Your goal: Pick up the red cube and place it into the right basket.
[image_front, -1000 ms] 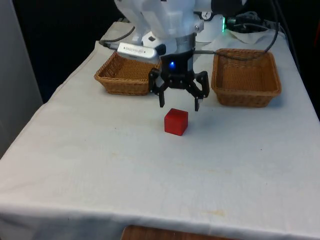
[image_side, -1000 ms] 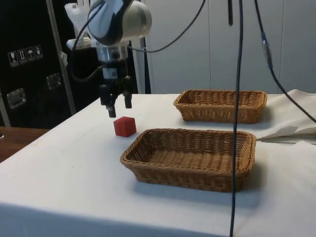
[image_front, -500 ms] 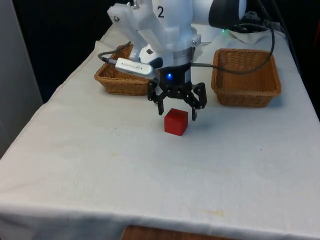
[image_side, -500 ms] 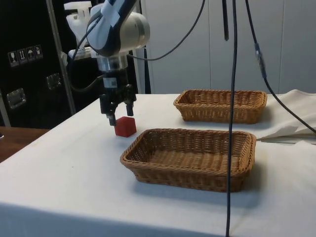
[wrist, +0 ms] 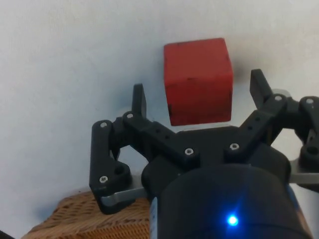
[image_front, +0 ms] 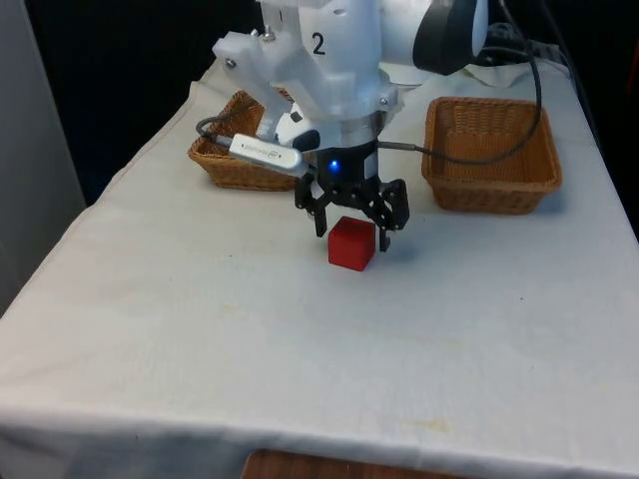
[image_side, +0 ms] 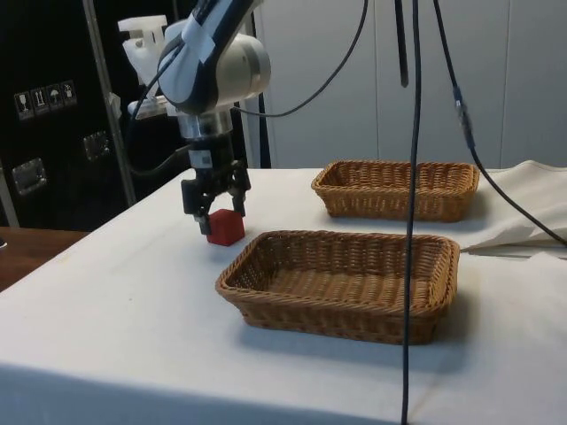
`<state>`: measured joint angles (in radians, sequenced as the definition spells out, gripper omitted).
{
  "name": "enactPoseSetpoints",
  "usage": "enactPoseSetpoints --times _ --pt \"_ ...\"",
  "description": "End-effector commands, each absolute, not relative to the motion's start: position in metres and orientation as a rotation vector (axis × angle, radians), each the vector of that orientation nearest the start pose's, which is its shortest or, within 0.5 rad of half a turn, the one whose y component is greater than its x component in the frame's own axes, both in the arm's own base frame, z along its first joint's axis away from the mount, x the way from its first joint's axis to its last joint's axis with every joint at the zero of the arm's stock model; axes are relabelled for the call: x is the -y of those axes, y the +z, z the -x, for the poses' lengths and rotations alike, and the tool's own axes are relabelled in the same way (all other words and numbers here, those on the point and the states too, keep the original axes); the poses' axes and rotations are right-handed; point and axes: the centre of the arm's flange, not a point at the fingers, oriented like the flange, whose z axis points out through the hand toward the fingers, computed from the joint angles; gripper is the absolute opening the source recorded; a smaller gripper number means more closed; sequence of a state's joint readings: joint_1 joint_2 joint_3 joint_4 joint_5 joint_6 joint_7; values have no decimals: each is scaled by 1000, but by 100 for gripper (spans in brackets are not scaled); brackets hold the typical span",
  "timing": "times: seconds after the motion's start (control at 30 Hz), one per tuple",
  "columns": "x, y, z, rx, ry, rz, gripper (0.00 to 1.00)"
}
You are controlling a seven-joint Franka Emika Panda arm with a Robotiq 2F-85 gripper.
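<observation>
Now, in the front view, my gripper (image_front: 350, 226) hangs low over the red cube (image_front: 351, 243), fingers spread wide and holding nothing, one tip on each side of the cube's far edge. The cube sits on the table (image_front: 200, 329), at about seven o'clock from the right basket (image_front: 489, 152) and about four o'clock from the left basket (image_front: 235, 160), well apart from both. To do this step well, I judge I should come down until my tips are past the cube's upper edge, keep it centred between them, and only then close, squarely on two opposite faces so it doesn't twist.

From the side view, my gripper (image_side: 215, 200) is just above and slightly behind the cube (image_side: 225, 227), with the tips reaching down around its top. The nearer basket (image_side: 341, 283) lies at four o'clock from the cube, close by.

In the wrist view, the cube (wrist: 198, 87) sits between my two fingers (wrist: 139, 99), with a gap on both sides, so nothing touches yet. It looks a little nearer one finger, so I would centre first.
</observation>
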<state>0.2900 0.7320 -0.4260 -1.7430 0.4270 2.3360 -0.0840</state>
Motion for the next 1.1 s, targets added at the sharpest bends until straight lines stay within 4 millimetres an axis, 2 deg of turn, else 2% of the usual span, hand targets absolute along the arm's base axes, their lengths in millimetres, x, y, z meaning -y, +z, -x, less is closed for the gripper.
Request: enactPoseSetpoints --times 0.0,0.27,0.3,0.33,0.5,0.53,0.6,0.87,1.07 --pt "59 176 -656 -440 67 3086 100" --pt "60 176 -656 -449 70 3091 100" --pt "60 176 -655 -448 72 3091 96" --pt "60 177 -656 -446 69 3091 80" --pt "60 176 -656 -444 75 3093 24" --pt "59 176 -655 -443 72 3092 24" --pt "59 176 -655 -443 72 3092 3" --pt "60 176 -655 -442 71 3093 3" --pt "60 199 -648 -414 79 3094 3"
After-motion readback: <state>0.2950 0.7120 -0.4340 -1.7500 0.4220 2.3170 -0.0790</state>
